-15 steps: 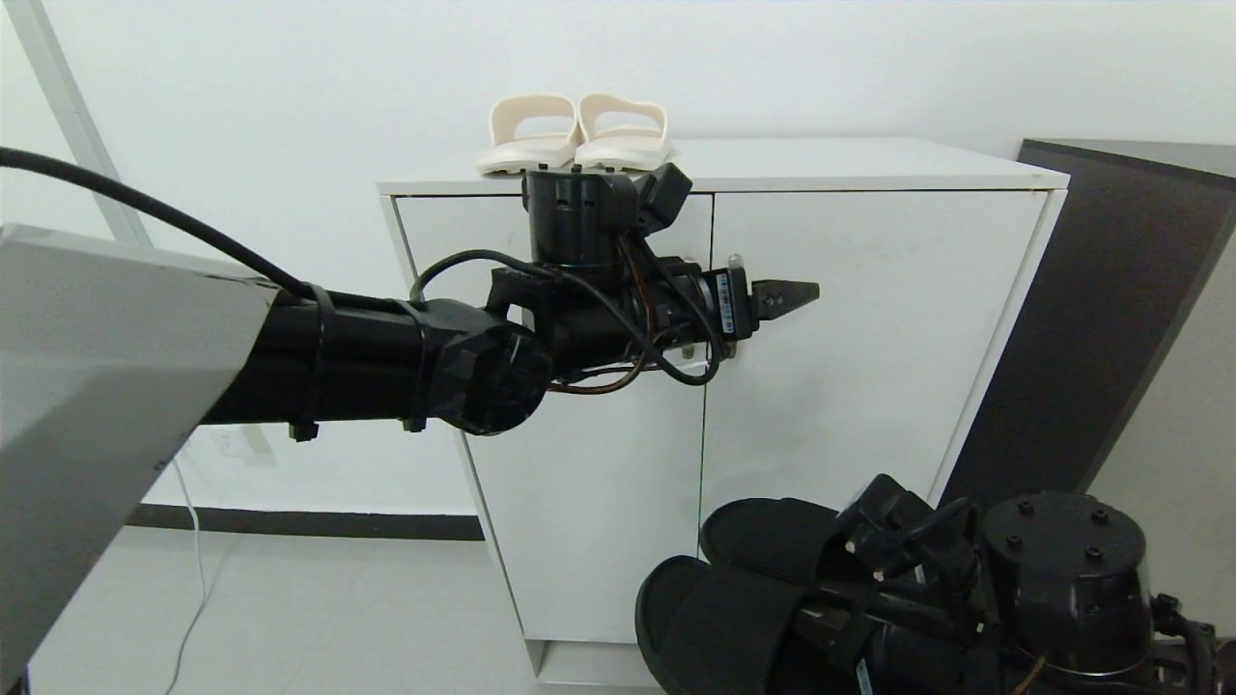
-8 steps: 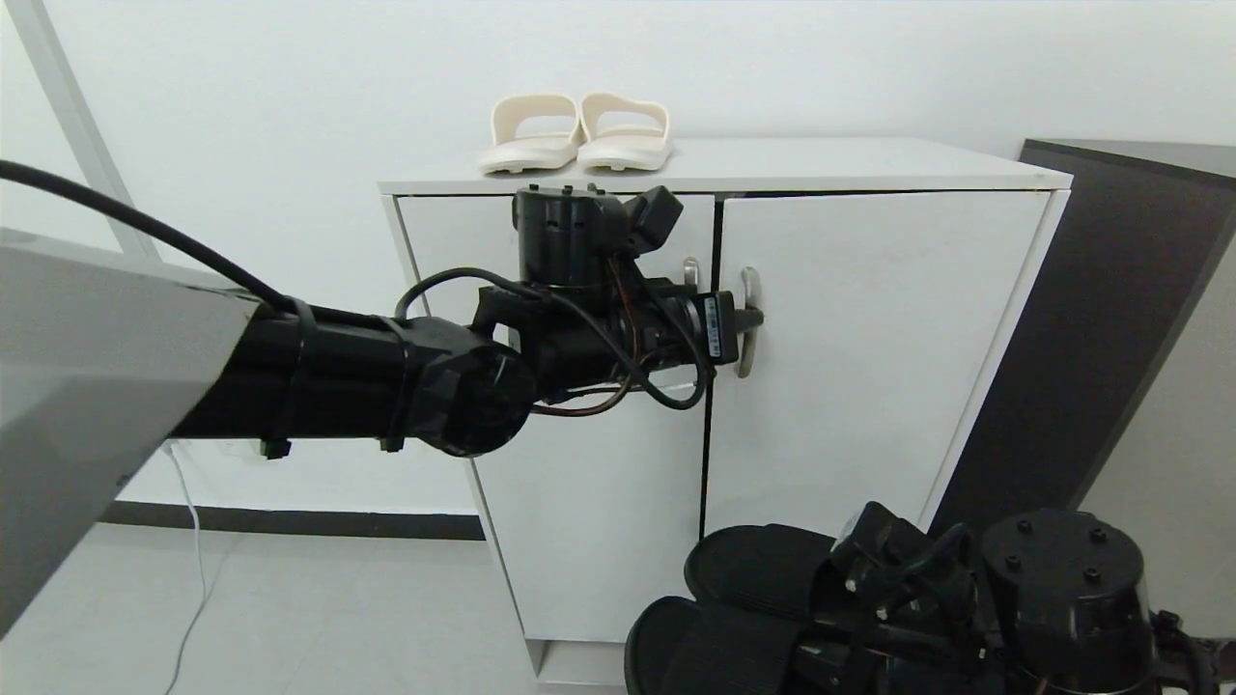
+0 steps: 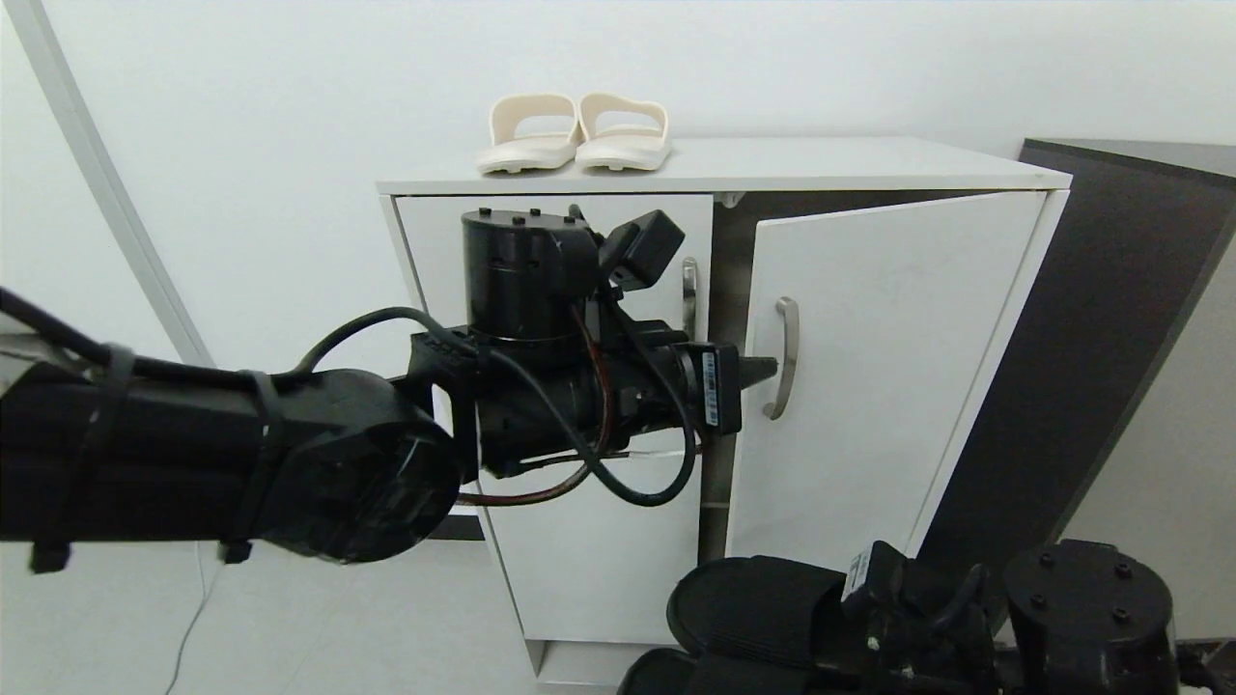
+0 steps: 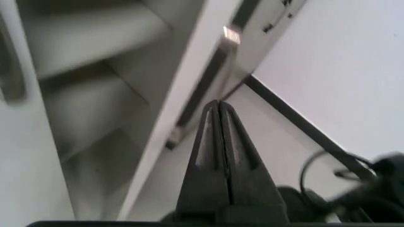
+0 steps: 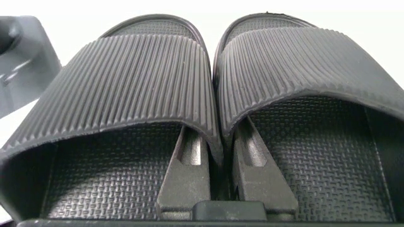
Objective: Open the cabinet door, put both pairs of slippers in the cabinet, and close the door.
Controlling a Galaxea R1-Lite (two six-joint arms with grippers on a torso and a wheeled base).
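Note:
A white cabinet (image 3: 869, 166) stands against the wall with cream slippers (image 3: 577, 133) on its top. Its right door (image 3: 888, 386) is ajar, showing a dark gap beside the closed left door (image 3: 579, 550). My left gripper (image 3: 768, 370) (image 4: 219, 104) is shut with nothing between its fingers, its tip just beside the right door's handle (image 3: 787, 357). Low at the front right, my right gripper (image 5: 218, 135) is shut on the touching inner sides of the black slippers (image 3: 753, 608) (image 5: 126, 75), its fingers under the ribbed straps.
Shelves (image 4: 95, 94) show inside the cabinet past the door's edge. A dark panel (image 3: 1110, 338) stands close to the cabinet's right side. A thin cable (image 3: 193, 618) hangs down to the floor at the left.
The right door has swung from closed to ajar as my left gripper drew back from the cabinet. The black slippers in my right gripper sank lower.

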